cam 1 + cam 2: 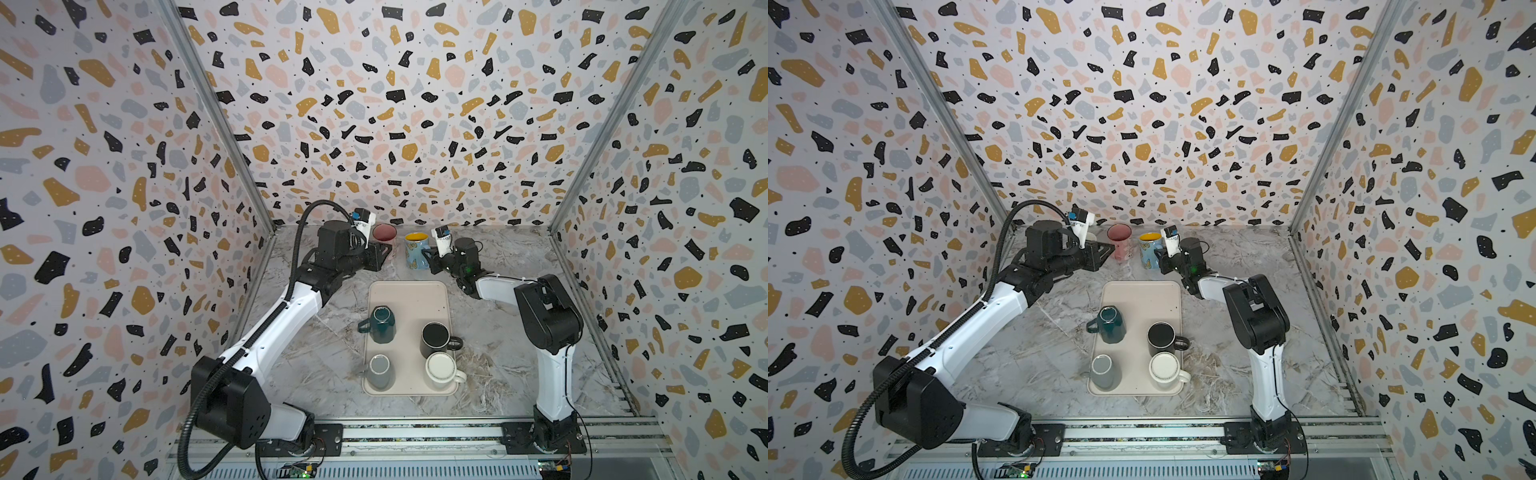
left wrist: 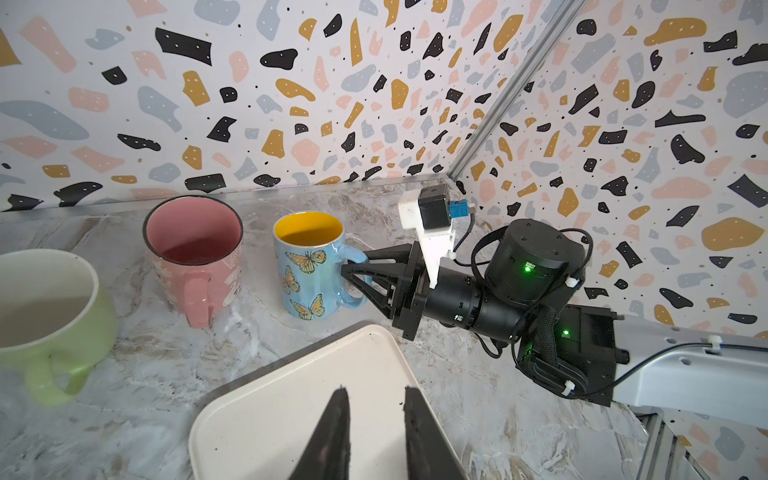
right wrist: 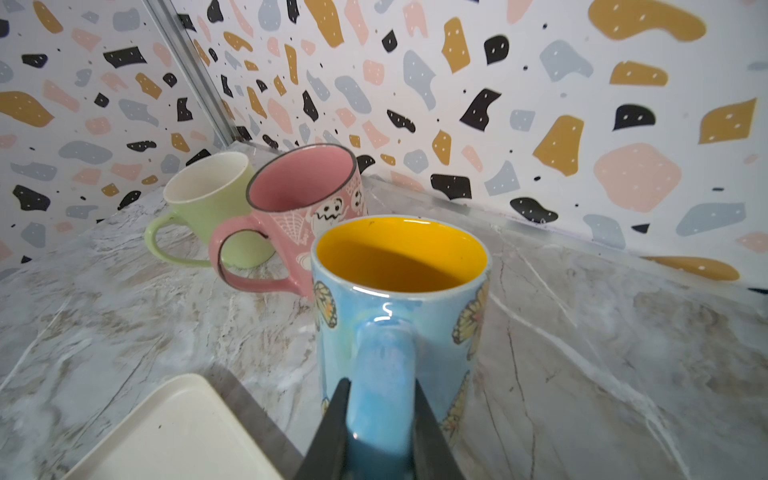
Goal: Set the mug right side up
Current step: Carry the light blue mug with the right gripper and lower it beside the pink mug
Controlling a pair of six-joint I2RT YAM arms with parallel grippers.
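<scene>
The blue butterfly mug (image 1: pixel 417 249) (image 1: pixel 1149 249) with a yellow inside stands upright, mouth up, on the marble table behind the tray. My right gripper (image 3: pixel 380 380) (image 1: pixel 428 251) is shut on the mug's handle (image 2: pixel 353 266), one finger on each side of it. The left gripper (image 2: pixel 376 390) (image 1: pixel 388 249) hovers over the tray's far corner, beside the pink mug; its jaws are slightly apart with nothing between them.
A pink mug (image 2: pixel 193 249) (image 3: pixel 307 195) and a green mug (image 2: pixel 45 307) (image 3: pixel 208 195) stand upright left of the blue one, near the back wall. The cream tray (image 1: pixel 409 295) holds teal (image 1: pixel 380 324), black (image 1: pixel 436 338), grey (image 1: pixel 380 370) and white (image 1: pixel 442 368) mugs.
</scene>
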